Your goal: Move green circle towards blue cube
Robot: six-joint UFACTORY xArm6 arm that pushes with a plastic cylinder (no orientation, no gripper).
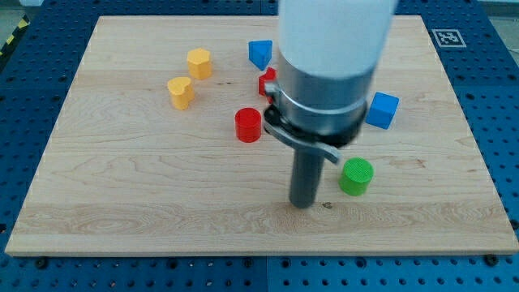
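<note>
**Tip beside the green circle, blue cube farther up the board**

Taking the green circle as the landmark: it stands upright on the wooden board, round face up, so it shows no long axis along the board and points no particular way. It sits toward the view's bottom right.

My tip rests just to the view's left of the green circle and slightly nearer the view's bottom. A narrow strip of bare wood shows between them, so they look apart, not touching. The tool is a plain rod with nothing to open or close; it holds nothing and touches no block.

Up and a little to the view's right of the green circle lies the blue cube, tilted so a corner faces the viewer, near but clearly apart.

Well to the view's left and above the green circle stands a red cylinder. Farther up, a red block is partly hidden behind the arm, its shape unclear. Beyond it lies a blue triangular block. Farthest left are a yellow heart-like block and a yellow block.
</note>
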